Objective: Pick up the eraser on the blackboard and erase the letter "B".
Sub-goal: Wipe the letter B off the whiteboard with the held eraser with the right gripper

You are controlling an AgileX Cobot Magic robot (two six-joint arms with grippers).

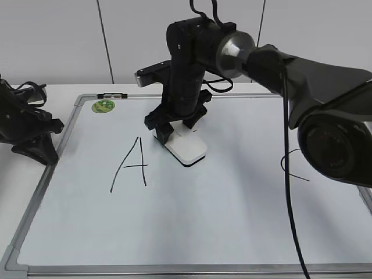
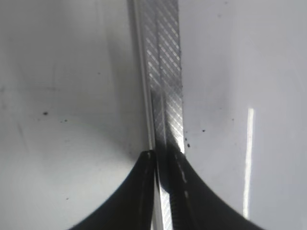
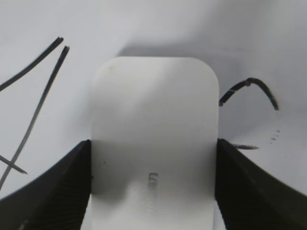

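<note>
The white eraser (image 1: 189, 149) lies flat on the whiteboard (image 1: 192, 221), right of the letter "A" (image 1: 132, 165). My right gripper (image 1: 179, 129) is shut on the eraser's two long sides; in the right wrist view the jaws (image 3: 153, 158) clamp the eraser (image 3: 153, 110). No whole letter "B" shows. A short curved black stroke (image 3: 252, 88) and a few small specks lie just right of the eraser. My left gripper (image 1: 40, 145) is shut and empty over the board's left frame (image 2: 165, 72).
A round green magnet (image 1: 103, 106) sits at the board's far left corner, with a small marker (image 1: 112, 95) on the top frame. Part of the letter "C" (image 1: 292, 168) shows behind the right arm's cable. The "A" strokes (image 3: 38, 81) run left of the eraser.
</note>
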